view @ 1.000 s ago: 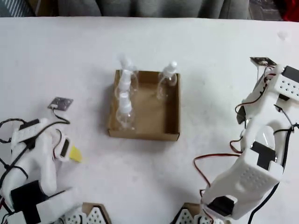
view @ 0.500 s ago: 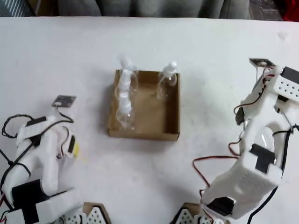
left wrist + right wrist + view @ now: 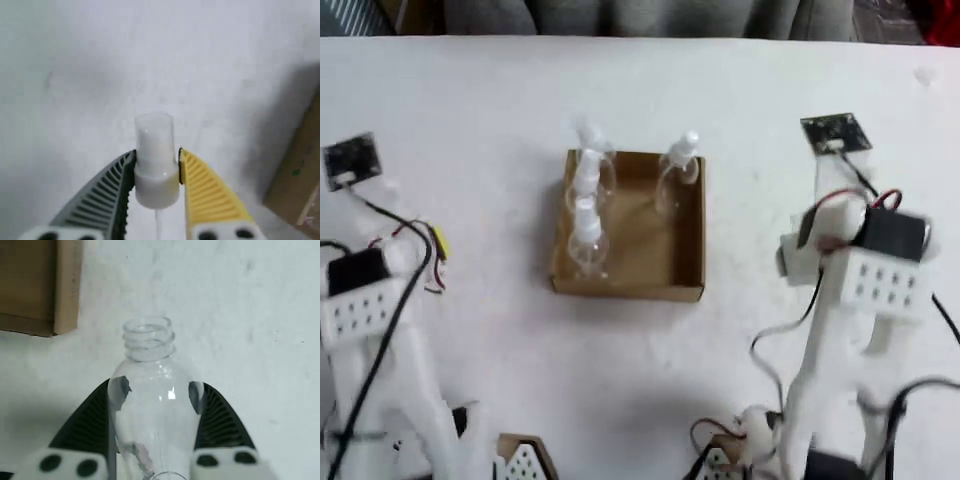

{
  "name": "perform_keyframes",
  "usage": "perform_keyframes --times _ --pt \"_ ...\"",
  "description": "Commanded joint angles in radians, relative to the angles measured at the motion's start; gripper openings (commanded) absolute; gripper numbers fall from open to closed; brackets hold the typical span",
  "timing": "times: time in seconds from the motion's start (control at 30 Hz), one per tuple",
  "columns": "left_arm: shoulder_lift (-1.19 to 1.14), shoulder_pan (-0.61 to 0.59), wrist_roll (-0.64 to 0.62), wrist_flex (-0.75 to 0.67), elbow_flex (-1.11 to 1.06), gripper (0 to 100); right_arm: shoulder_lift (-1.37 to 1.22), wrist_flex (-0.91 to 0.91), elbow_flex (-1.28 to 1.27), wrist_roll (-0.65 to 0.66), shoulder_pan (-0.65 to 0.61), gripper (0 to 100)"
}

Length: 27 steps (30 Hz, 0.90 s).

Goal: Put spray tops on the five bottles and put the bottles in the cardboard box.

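The clear plastic bottle point(image 3: 150, 410) has a bare threaded neck, open and without any top; its body is transparent and the white table point(image 3: 260, 315) shows through it; the right gripper point(image 3: 157, 387) holds it, its two black ribbed fingers point(image 3: 90, 420) pressed on either side of the body just under the shoulder, spread as wide as the bottle; the neck points away from the wrist, near a corner of the shallow brown cardboard box point(image 3: 65, 290) but apart from it.

The white spray top point(image 3: 155, 145) is a small cylinder with a wider collar and a thin tube under it; the left gripper point(image 3: 156, 160) is clamped on the collar, one grey finger point(image 3: 107, 195) and one yellow finger on each side, touching it; an edge of the box lies beside it.

From above, the box point(image 3: 692, 240) sits in the middle of the table, between the two arms; several clear capped bottles point(image 3: 678, 175) stand inside it; how many along the left arm's side, I cannot tell.
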<state>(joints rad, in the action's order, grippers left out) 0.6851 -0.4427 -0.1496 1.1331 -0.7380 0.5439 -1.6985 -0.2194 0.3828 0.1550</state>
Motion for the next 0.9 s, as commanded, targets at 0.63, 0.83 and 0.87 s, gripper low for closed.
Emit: perform_keyframes --times 0.63,0.83,0.87 --pt "0.734 0.001 -0.427 -0.183 0.072 2 0.805 0.377 -0.413 -0.187 -0.613 1.6" --pt "0.908 0.001 -0.428 -0.288 0.071 2 0.917 0.503 -0.54 -0.184 -0.734 1.6" --pt "0.929 0.001 -0.428 -0.299 0.072 2 0.932 0.524 -0.562 -0.183 -0.75 1.6"
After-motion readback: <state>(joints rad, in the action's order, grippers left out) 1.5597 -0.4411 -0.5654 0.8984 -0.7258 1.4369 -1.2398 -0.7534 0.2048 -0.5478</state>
